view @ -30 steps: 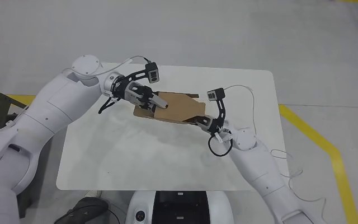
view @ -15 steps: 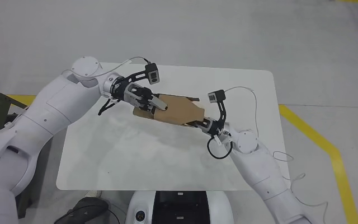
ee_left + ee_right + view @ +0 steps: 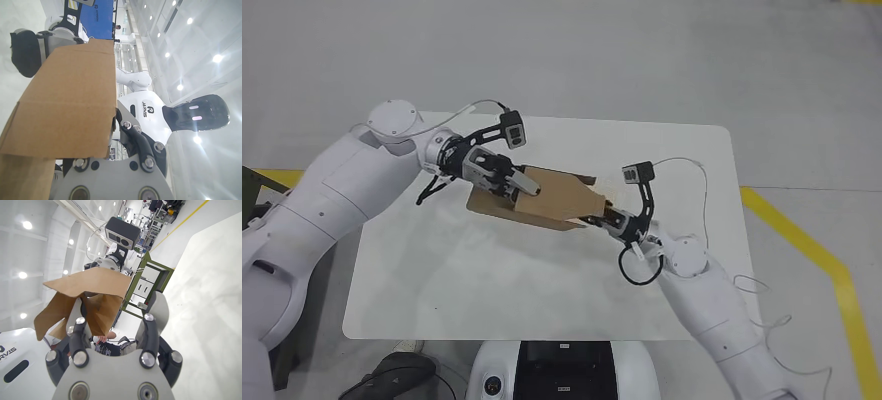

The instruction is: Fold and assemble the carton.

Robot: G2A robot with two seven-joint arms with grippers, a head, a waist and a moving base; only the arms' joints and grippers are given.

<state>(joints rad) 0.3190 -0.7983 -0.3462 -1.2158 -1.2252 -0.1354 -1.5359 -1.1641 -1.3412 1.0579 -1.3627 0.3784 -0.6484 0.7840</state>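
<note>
Because the carton [image 3: 552, 198] is held over the table [image 3: 442, 290] at the centre of the top view by the left gripper [image 3: 520, 186] alone, clamped on one wall, it could be twisted or dropped if the right gripper [image 3: 119, 300], spread wide with one finger [image 3: 76, 310] inside the open end, is pushed too hard. Both arms are stretched inward from opposite sides.

A white table [image 3: 442, 290] with rounded corners stands on a pale grey floor [image 3: 642, 60]. Yellow floor lines [image 3: 797, 232] run past the table on two sides. Beyond the table stands a green-framed cabinet [image 3: 143, 286]. Round ceiling lights [image 3: 217, 58] glare high above the table.
</note>
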